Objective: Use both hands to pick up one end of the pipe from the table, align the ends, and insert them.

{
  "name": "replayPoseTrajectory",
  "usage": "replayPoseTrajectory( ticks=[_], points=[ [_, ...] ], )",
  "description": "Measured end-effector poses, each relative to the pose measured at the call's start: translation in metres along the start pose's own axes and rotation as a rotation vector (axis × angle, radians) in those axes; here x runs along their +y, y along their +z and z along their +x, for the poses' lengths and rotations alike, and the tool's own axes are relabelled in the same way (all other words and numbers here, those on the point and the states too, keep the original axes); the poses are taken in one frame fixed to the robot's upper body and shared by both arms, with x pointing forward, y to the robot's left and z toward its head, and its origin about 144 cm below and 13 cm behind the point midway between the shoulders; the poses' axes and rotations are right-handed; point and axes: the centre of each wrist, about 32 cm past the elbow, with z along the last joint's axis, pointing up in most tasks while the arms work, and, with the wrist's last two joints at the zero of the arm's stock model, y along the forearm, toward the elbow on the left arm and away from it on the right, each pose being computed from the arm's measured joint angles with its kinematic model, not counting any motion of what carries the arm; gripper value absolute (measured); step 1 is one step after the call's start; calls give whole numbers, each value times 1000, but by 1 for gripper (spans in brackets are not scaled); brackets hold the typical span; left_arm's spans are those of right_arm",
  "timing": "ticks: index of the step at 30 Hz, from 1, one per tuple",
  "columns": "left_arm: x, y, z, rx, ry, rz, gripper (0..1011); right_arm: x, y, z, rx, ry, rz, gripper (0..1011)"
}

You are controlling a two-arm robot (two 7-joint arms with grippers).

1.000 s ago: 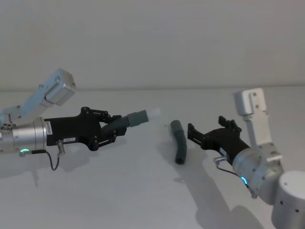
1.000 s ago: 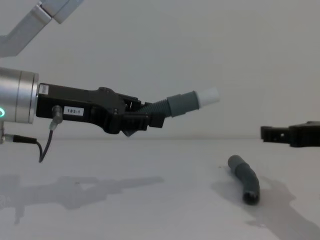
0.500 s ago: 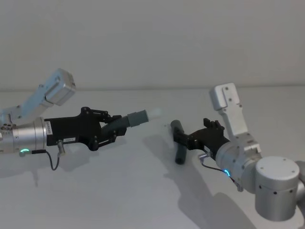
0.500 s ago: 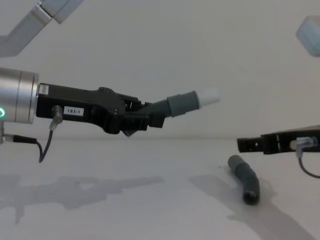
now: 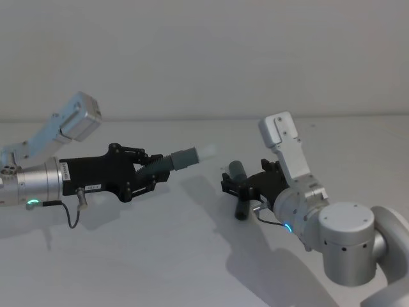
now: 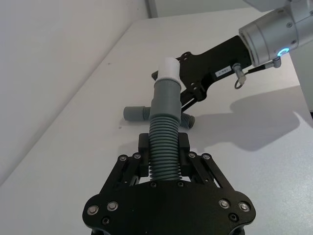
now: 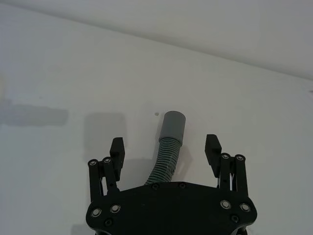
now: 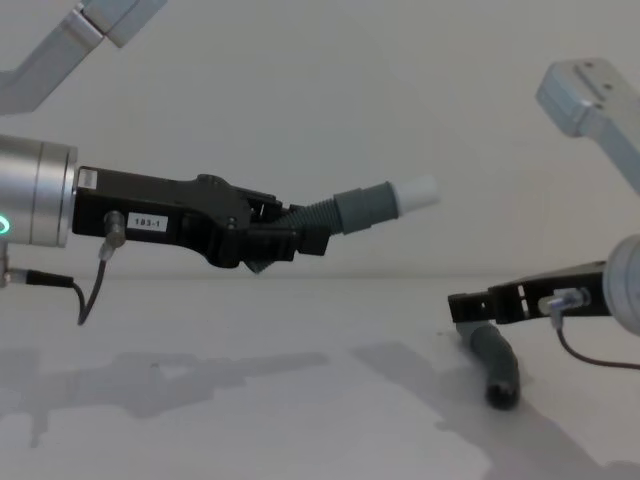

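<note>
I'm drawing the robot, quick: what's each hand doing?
Left gripper: closed, holding the white-tipped pipe piece.
Right gripper: open, straddling the grey pipe piece.

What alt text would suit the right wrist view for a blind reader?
The right gripper is open, its black fingers on either side of a dark grey ribbed pipe piece, not touching it. The piece lies on the white table, smooth cuff pointing away from the gripper.

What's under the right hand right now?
The plain grey pipe piece lies on the table between the right hand's open fingers, clear of it. In the right wrist view the hand's body covers its other end. The left hand holds the white-tipped piece aloft.
</note>
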Motion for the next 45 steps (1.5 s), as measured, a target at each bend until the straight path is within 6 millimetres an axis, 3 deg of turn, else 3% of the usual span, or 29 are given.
replayPoseTrajectory(
  ticks=[22, 45],
  points=[
    [0, 0, 0, 0, 0, 0, 306, 32, 2, -1, -25, -45, -82, 1000],
    [0, 0, 0, 0, 0, 0, 306, 47, 4, 5, 18, -66, -154, 1000]
  ],
)
